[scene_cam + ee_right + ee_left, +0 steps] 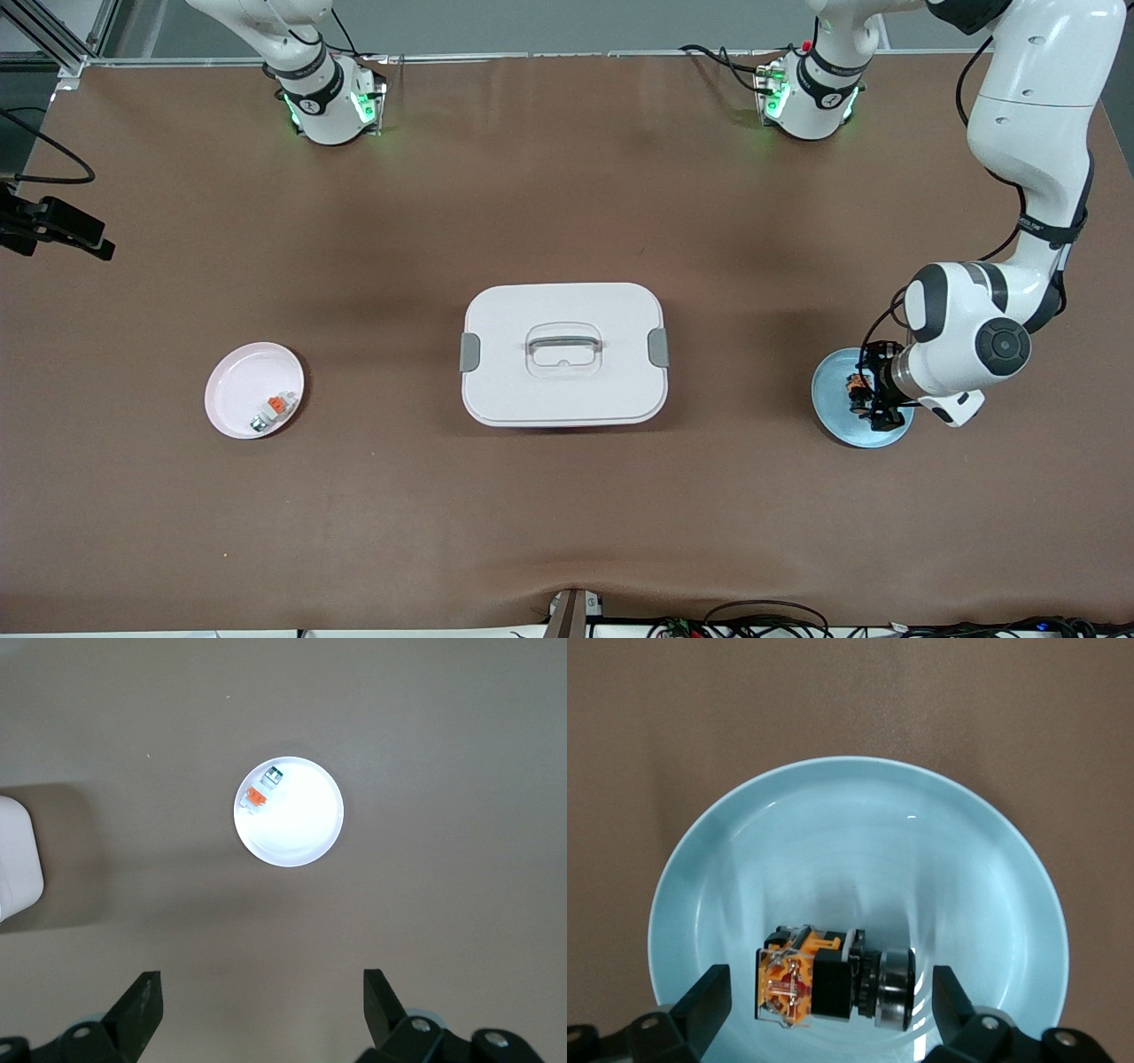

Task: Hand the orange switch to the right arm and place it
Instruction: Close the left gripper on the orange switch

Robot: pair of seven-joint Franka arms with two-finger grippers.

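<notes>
While my left tool (pixel 824 1005) hangs spread around the orange switch (pixel 833 976) in the blue plate (pixel 859 833), I'd pinch its black body squarely; right tool (pixel 261 1010) waits spread too.

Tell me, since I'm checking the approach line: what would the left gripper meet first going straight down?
Probably the orange switch, lying between the open jaws of the left gripper in the pale blue round plate.
</notes>
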